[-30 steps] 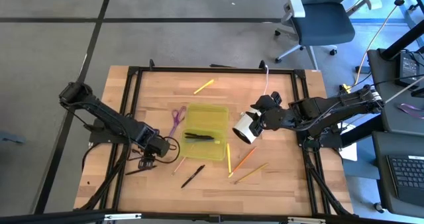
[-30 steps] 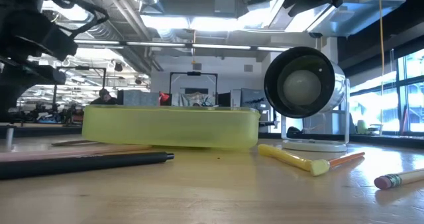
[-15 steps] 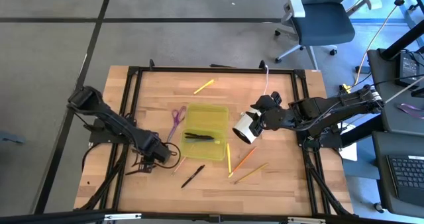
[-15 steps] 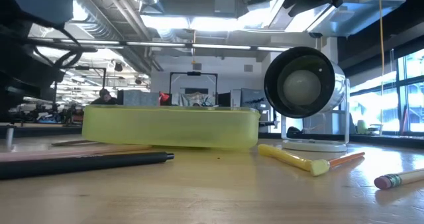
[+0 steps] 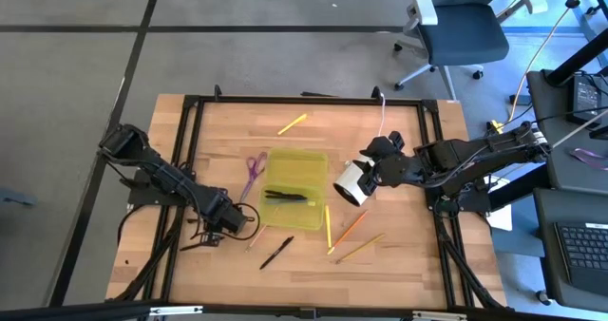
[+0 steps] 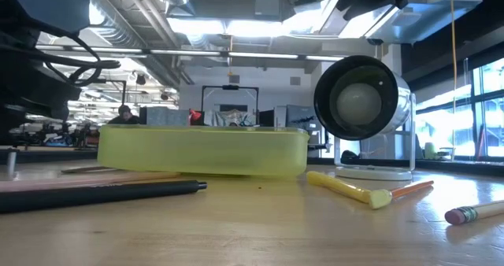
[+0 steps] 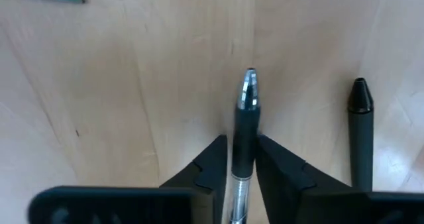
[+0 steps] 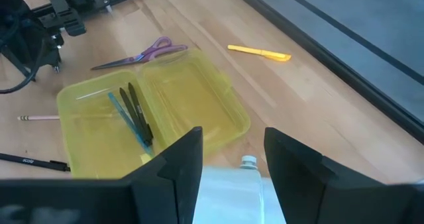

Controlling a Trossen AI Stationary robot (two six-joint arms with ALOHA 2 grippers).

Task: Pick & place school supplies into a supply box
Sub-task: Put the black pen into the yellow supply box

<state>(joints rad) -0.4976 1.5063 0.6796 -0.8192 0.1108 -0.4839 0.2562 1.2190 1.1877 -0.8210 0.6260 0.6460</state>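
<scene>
The left gripper pinches a black pen with a silver tip, lying flat on the table near its front left side, beside the supply box (translucent yellow-green, shallow, with dark pens inside). The right gripper is part open above a white cylinder just right of the box.

Left hand fingertips too small to tell in high view; pen rear cut by wrist picture's edge
</scene>
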